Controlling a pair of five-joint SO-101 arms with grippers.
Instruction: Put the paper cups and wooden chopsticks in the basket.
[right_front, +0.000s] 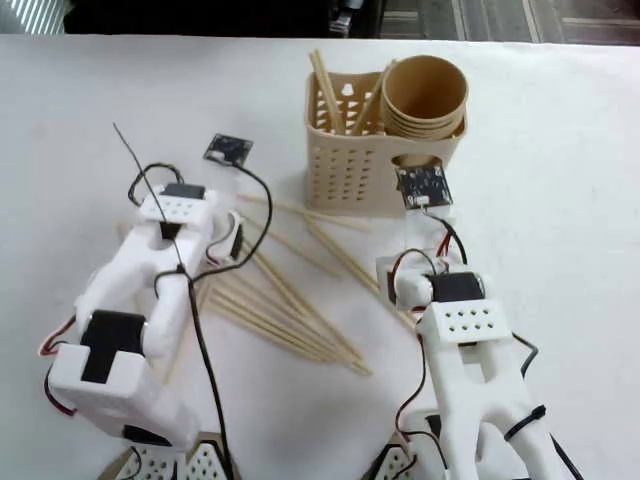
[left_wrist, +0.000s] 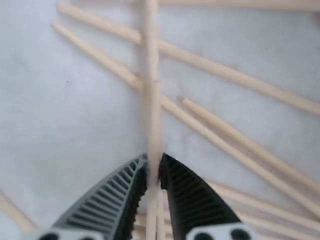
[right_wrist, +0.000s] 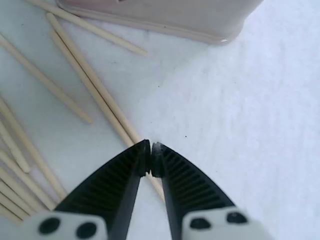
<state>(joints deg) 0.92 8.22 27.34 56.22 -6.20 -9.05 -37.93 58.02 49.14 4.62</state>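
L gripper (left_wrist: 154, 169) clamps 2 sticks (left_wrist: 150, 65) among loose sticks (right_front: 290, 310) on table (right_front: 560, 250), R gripper (right_wrist: 150, 159) pinched empty: lift straight, hold firm, tip sticks vertical over basket (right_front: 345, 175) w/ cups (right_front: 425, 95) inside.

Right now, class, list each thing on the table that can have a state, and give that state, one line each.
Basket: upright, partly filled.
Paper cups: stacked, upright inside the basket.
Chopsticks in basket: standing, leaning.
Loose chopsticks: lying flat on the table.
Left gripper: jaws shut on two chopsticks.
Right gripper: jaws shut, holding nothing.
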